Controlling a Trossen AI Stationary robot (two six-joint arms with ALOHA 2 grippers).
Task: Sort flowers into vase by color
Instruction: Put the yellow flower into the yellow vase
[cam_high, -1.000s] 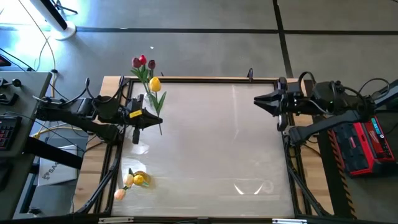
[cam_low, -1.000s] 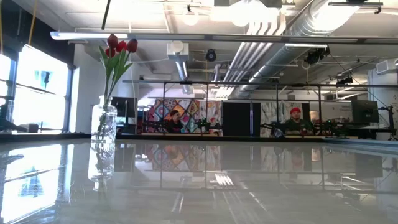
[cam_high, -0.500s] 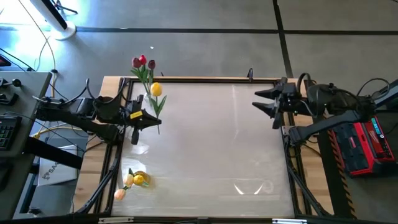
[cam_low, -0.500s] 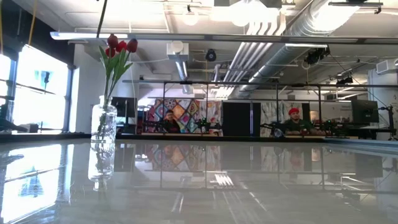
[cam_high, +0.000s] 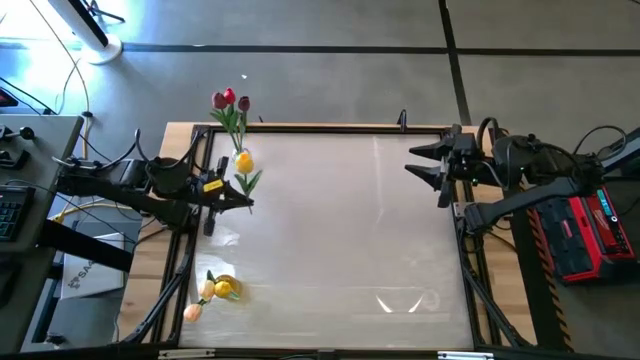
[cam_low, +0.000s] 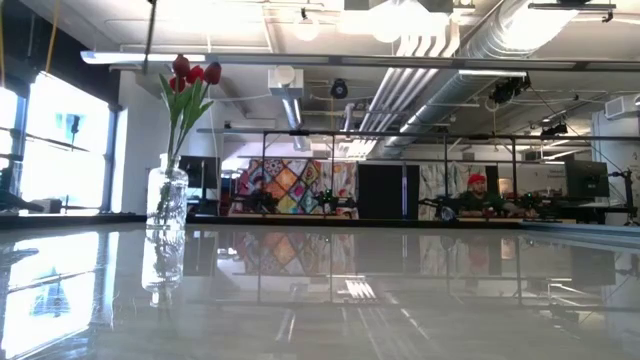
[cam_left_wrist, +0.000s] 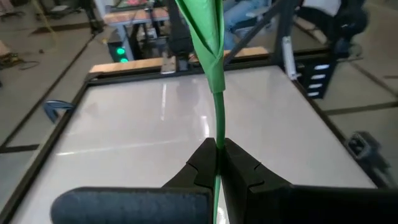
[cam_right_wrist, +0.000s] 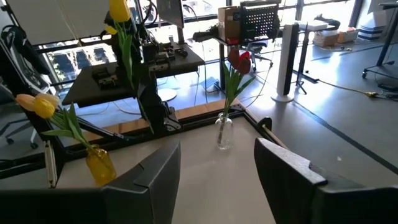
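Bench (cam_high: 330, 240): glossy white top carrying two vases along its left side; the middle and right are bare.

Right arm: parked at the right edge, its right hand (cam_high: 428, 172) released, fingers about half open. A second ago those fingers were nearly together, so the hand has just opened with nothing between them; it looks readied for a later pick rather than at work.

Left arm: reaching in from the left edge, left hand (cam_high: 238, 200) clenched on the green stem of a yellow tulip (cam_high: 243, 160). The wrist view shows the stem pinched between the fingertips (cam_left_wrist: 205, 163) and running straight up past a folded leaf.

What changed: over the last second the left hand and its tulip have moved a little toward the near edge, the yellow head sliding the same way and a little farther from the red flowers (cam_high: 230, 100).

Meaning for the task: the yellow bloom appears to be in carriage, not yet placed; by colour it belongs with the yellows, not the reds.

Clear vase (cam_low: 167, 192): far left corner, holding the red flowers upright.

Yellow vase (cam_right_wrist: 99, 165): near left corner, holding yellow and cream blooms (cam_high: 215, 290), well apart from the left hand.

Tulip relative to hand: head above and beyond the fingertips, stem gripped low.
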